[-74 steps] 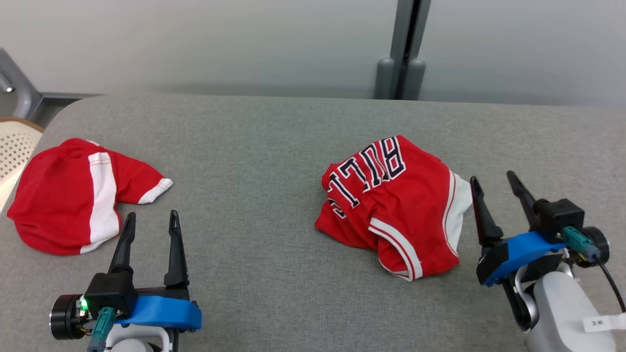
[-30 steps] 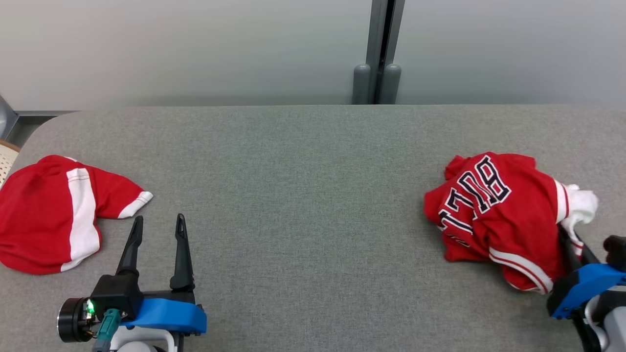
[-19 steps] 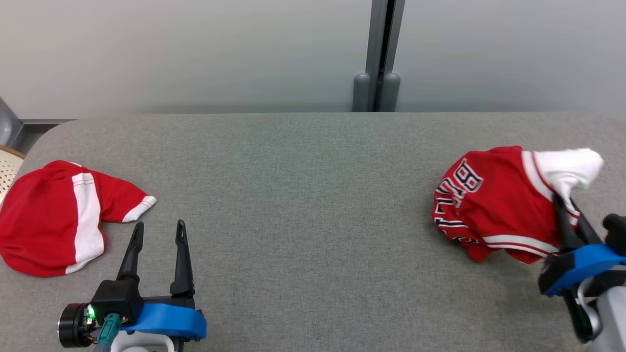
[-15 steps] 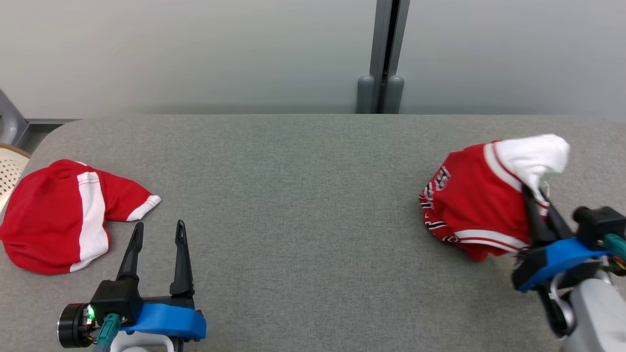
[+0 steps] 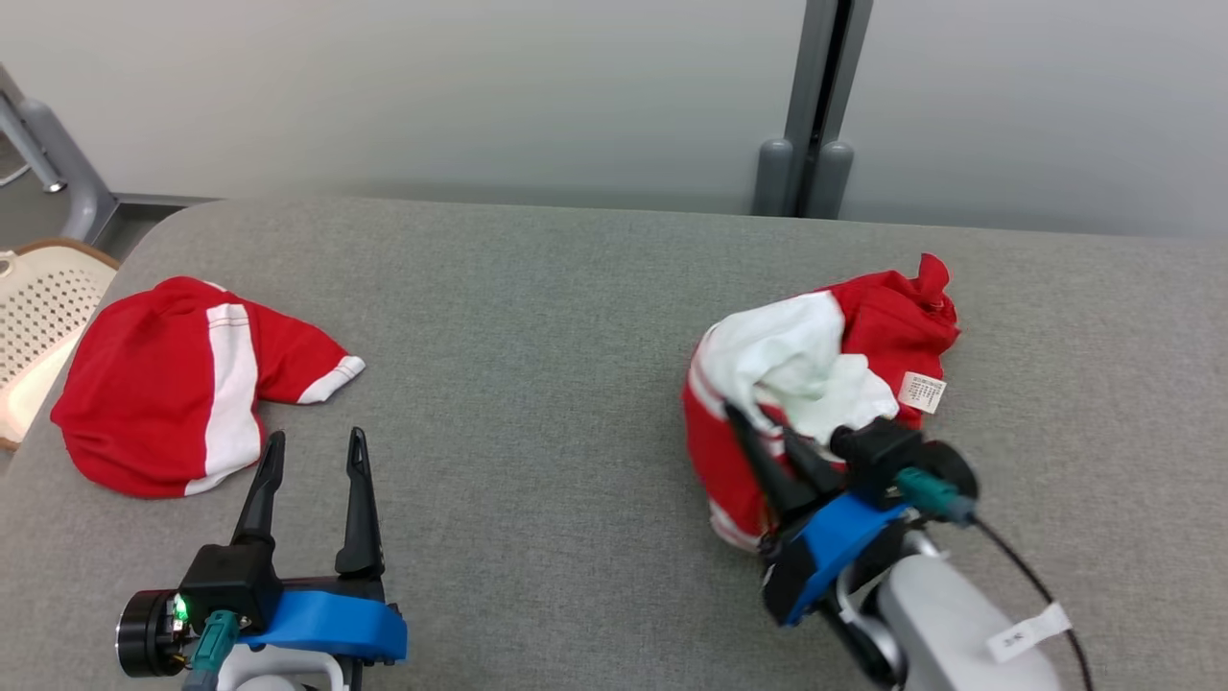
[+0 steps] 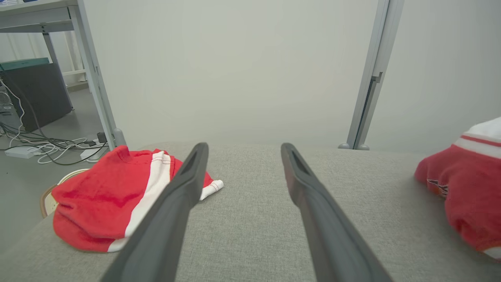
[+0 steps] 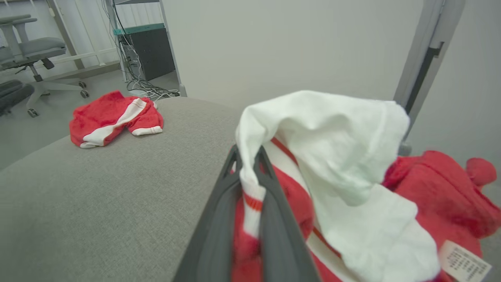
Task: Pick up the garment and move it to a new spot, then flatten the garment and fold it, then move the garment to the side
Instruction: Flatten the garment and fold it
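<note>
On the counter (image 5: 537,317) the garment (image 5: 902,326) sits bunched, running near-left to far-right. The right gripper (image 5: 760,422) has its jaws pinching the striped hem, and the left gripper (image 5: 318,437) jaws are spread.

Open grey surface (image 5: 537,384) between red shirt (image 5: 182,384) and jersey (image 5: 907,321); wall (image 5: 432,86) behind.

I see a pale wall (image 5: 432,96) behind the grey fabric-covered table (image 5: 537,317), split by a grey upright post (image 5: 804,96). A cream perforated chair (image 5: 38,297) sits off the table's left end. Beyond it, an office chair (image 7: 35,45) and a dark cabinet (image 7: 150,51) stand on grey floor (image 7: 23,133).
</note>
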